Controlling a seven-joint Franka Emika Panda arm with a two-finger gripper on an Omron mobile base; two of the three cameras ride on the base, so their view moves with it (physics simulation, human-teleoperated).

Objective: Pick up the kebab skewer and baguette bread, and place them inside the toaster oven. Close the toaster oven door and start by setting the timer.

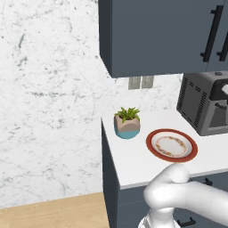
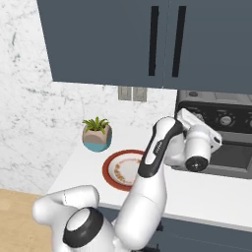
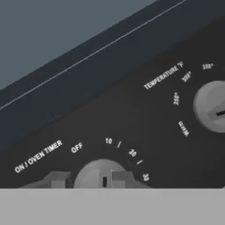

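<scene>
1. The boxy dark grey metal toaster oven point(image 1: 202, 109) sits at the far right of the white countertop point(image 1: 133, 160), under the slate-blue wall cabinets point(image 1: 156, 35); its slotted side vents face left in the left base view
2. In the right base view the white arm reaches right, across the counter, to the toaster oven's black control panel point(image 2: 221, 118), its hand up against the knobs above the glass-paned toaster oven door point(image 2: 231, 155)
3. In the hand view the gripper point(image 3: 90, 180) has its two grey fingertips pressed onto either side of the round grey timer knob point(image 3: 102, 173), under the words "ON / OVEN TIMER" and "OFF" and the marks 10, 20 and 30
4. A second grey knob, the temperature dial point(image 3: 211, 105), lies to the right on the same panel
5. The round red-rimmed plate point(image 1: 172, 145) with a floral ring rests on the counter just left of the oven, nearer the front edge
6. A small green plant in a tan-and-teal pot point(image 1: 127, 122) stands to the far left of the plate, apart from it
7. The kebab skewer and baguette bread cannot be made out
</scene>
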